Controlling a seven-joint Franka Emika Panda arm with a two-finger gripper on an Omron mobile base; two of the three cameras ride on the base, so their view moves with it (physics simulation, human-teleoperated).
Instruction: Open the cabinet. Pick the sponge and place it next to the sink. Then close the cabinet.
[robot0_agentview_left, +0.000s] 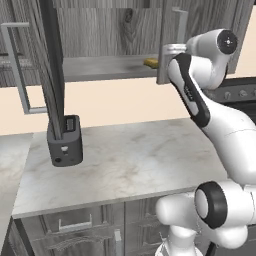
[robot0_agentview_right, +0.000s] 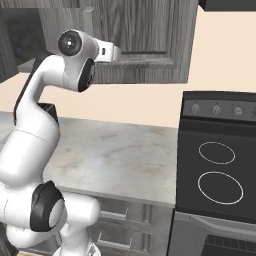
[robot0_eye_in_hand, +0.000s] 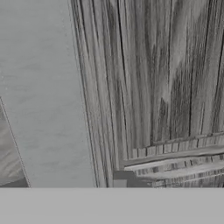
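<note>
- Reaching up with the claw (robot0_agentview_right: 115, 52) to the cabinet (robot0_agentview_left: 110, 30), at the edge of its right door (robot0_agentview_left: 165, 45).
- Hiding the fingertips against that door; impossible telling whether the claw is apart, together or clamped on anything.
- Standing open on both sides: right door directly at the claw, left door (robot0_agentview_left: 52, 70) well off to the claw's left, edge-on in the left base view.
- Carrying a long silver bar handle (robot0_agentview_left: 180, 24) just above the claw on the right door, and a matching one (robot0_agentview_left: 15, 67) far to the claw's left.
- Lying on the cabinet shelf (robot0_agentview_left: 105, 67) just beside the claw, on its left in the left base view: the sponge (robot0_agentview_left: 151, 62), yellow, apart from the claw as far as can be told.
- Facing close wood grain of the door panel (robot0_eye_in_hand: 166, 78) in the hand view, with a pale grey surface (robot0_eye_in_hand: 43, 96) beside it.
- Sitting well below the claw and to its left: a black toaster (robot0_agentview_left: 65, 142) on the marble counter (robot0_agentview_left: 135, 160).
- Standing below the claw and to its right: a black stove (robot0_agentview_right: 217, 170) with two ring burners.
</note>
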